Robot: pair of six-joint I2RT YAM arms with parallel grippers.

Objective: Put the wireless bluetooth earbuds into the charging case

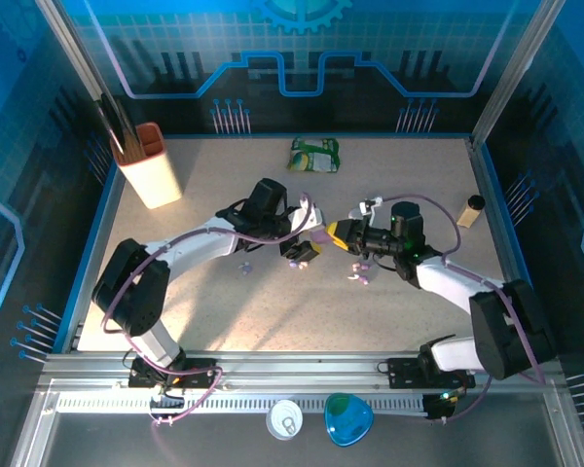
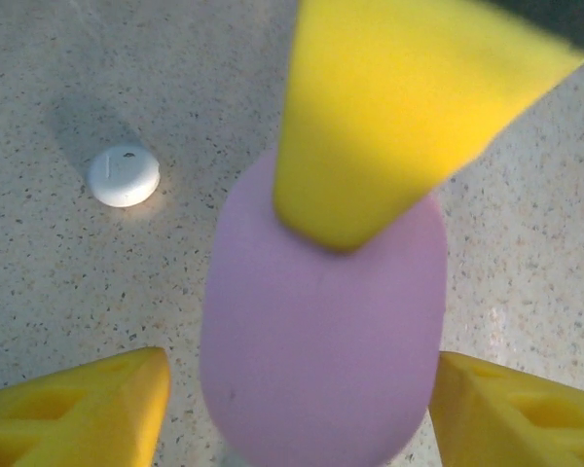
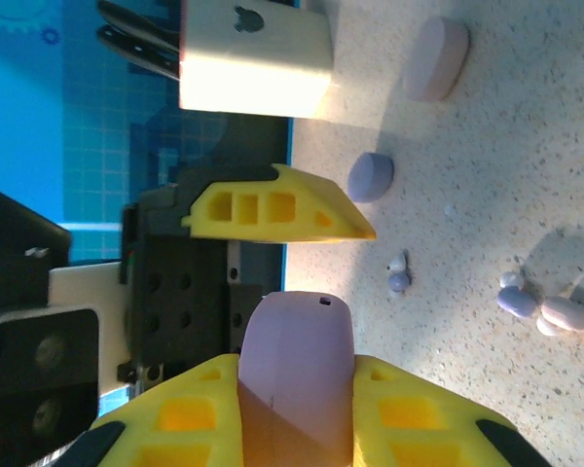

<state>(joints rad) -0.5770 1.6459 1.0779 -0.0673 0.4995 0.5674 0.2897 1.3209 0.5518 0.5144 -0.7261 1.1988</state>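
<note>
Showing both arms meeting at the middle of the speckled table (image 1: 224,311). The right gripper (image 1: 339,233) has its yellow fingers (image 3: 419,418) clamped on either side of a lilac charging case (image 3: 294,331), which stands out past their tips. From the left wrist, the same case (image 2: 321,331) lies between the fingers of the left gripper (image 2: 300,365). These fingers stand apart, the left one clear of the case and the right one just beside it. One right-gripper finger (image 2: 399,107) covers the case's upper end.

The wireless bluetooth earbuds (image 3: 540,306) lie loose on the table in a small cluster of lilac and pinkish-white pieces, near the right gripper and apart from the held case. Two tinier buds (image 3: 399,277) lie between that cluster and the left gripper's finger (image 3: 273,204).

A small white round piece (image 2: 124,175) rests on the table to the left of the case; what it is cannot be told.

A pinkish case (image 3: 436,58) lies well apart from the grippers, and a bluish case shows right beside the left gripper's finger. A salmon utensil holder (image 1: 151,165), a green packet (image 1: 314,154) and a small bottle (image 1: 472,209) stand toward the far edge.
</note>
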